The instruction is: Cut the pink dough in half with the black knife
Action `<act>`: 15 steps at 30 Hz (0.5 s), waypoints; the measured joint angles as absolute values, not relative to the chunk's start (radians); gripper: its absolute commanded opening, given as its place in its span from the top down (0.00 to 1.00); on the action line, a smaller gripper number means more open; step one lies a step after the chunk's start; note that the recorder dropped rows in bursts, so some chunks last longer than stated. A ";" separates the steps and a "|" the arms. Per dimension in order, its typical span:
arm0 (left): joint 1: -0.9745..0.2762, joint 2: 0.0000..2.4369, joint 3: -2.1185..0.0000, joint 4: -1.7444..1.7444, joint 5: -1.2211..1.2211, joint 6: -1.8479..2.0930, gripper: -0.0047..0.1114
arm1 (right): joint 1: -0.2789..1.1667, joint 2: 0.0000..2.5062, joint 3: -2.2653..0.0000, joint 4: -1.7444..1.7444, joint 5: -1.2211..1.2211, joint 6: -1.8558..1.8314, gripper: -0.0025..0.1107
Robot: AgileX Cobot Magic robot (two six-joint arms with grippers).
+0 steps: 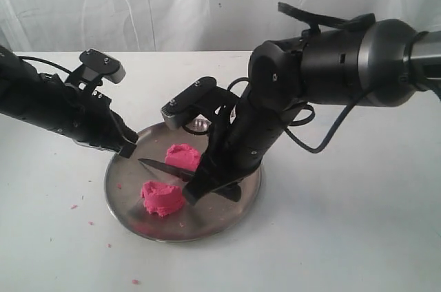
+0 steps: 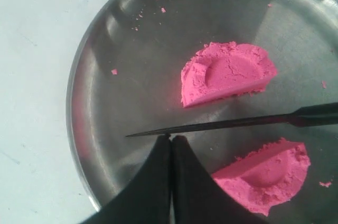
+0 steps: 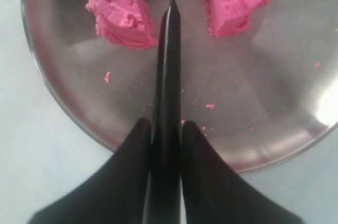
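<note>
The pink dough lies in two half lumps on the steel plate (image 1: pixel 227 220): one lump (image 1: pixel 182 156) toward the back, the other lump (image 1: pixel 162 197) toward the front. Both halves (image 2: pixel 224 73) (image 2: pixel 266 174) show flat cut faces. The black knife (image 1: pixel 165 168) runs between them, its tip pointing left. My right gripper (image 3: pixel 166 126) is shut on the knife's handle (image 3: pixel 168 76). My left gripper (image 2: pixel 171 138) is shut and empty, its tips just beside the blade (image 2: pixel 211 125) near the plate's left rim.
Small pink crumbs (image 1: pixel 74 206) are scattered on the white table left of and in front of the plate, and some crumbs (image 2: pixel 114 71) lie on the plate itself. A white curtain hangs behind the table.
</note>
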State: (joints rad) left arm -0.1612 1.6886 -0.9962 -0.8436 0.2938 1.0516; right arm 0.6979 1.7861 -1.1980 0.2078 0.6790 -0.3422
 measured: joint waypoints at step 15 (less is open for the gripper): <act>-0.161 1.685 -0.996 -0.844 0.313 1.047 0.96 | 0.615 1.815 -1.116 0.501 0.593 -0.464 0.98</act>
